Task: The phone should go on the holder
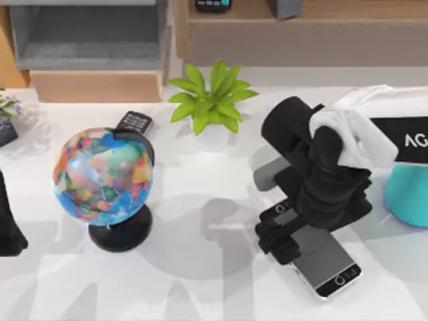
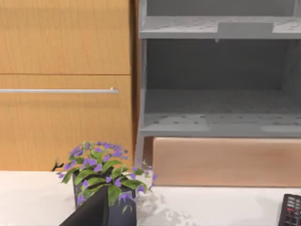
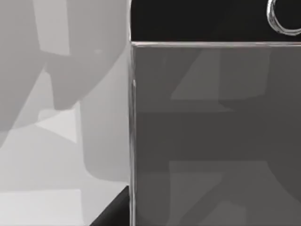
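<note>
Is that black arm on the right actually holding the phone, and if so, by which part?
It cannot be told. The right tool sits over the phone at its end nearer the round button, hiding its own fingers. The phone lies flat on the table.

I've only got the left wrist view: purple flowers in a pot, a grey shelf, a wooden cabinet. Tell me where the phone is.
Observer: The flat smartphone with a grey glass screen and silver rim lies slantwise on the white table, toward its right side in the top view.
Operator: Report the right gripper.
Observer: The right gripper is directly over the phone's end farther from the table's front edge, covering it.
Operator: Now place my left arm on the table.
Observer: The left arm is parked at the table's left edge, with the multicoloured globe on a black stand standing to its right.
</note>
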`<move>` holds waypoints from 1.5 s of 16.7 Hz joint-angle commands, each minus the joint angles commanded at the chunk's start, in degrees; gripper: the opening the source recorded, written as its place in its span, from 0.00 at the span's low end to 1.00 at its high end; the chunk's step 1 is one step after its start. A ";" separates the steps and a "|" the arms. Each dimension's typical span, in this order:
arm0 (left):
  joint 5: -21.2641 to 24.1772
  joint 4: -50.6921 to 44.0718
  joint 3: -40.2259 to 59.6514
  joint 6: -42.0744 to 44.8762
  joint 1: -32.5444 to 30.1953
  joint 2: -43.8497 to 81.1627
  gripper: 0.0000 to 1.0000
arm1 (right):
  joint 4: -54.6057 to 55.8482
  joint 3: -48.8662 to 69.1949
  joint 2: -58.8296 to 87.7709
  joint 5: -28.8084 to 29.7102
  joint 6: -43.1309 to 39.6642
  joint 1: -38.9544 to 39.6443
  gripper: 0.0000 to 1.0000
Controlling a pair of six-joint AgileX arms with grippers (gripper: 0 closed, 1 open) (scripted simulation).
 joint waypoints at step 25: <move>0.00 0.00 0.00 0.00 0.00 0.00 1.00 | 28.27 -5.36 -40.70 -19.90 -6.82 -27.53 0.00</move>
